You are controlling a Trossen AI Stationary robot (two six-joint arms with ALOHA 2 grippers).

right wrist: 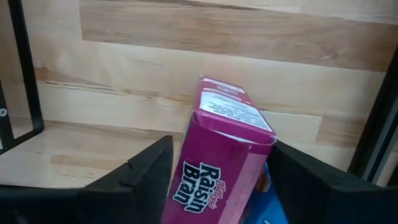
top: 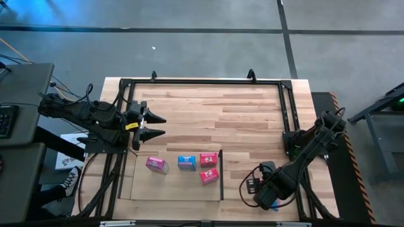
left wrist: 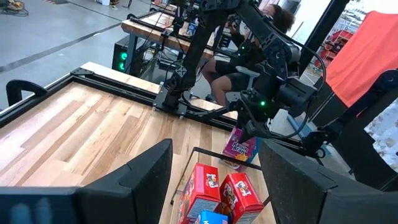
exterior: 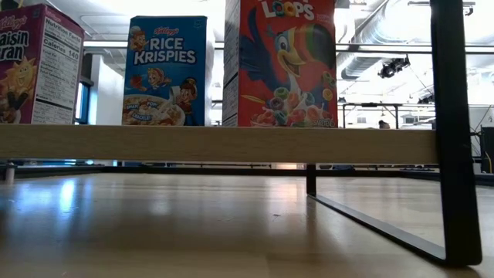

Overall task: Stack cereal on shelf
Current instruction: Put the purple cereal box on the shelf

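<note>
The shelf, a light wood panel with a thin dark side wall, lies at the table's near edge. On it stand a pink cereal box, a blue one and two red ones. The low view shows the Raisin Bran, Rice Krispies and Froot Loops boxes on the shelf board. My right gripper is right of the shelf, closing around another pink box. My left gripper hovers open beyond the shelf's far left corner. My right gripper has the pink Raisin Bran box between its two fingers, which are still closing and do not yet grip it. It comes from above, pointing down. The box sits tilted between the fingers; I cannot tell whether its lower end touches the table.
A dark frame runs round the table's far and side edges. Something blue shows under the Raisin Bran box, beside the right finger. The right arm's base stands at the right edge. Bare planked tabletop spreads beyond the shelf.
</note>
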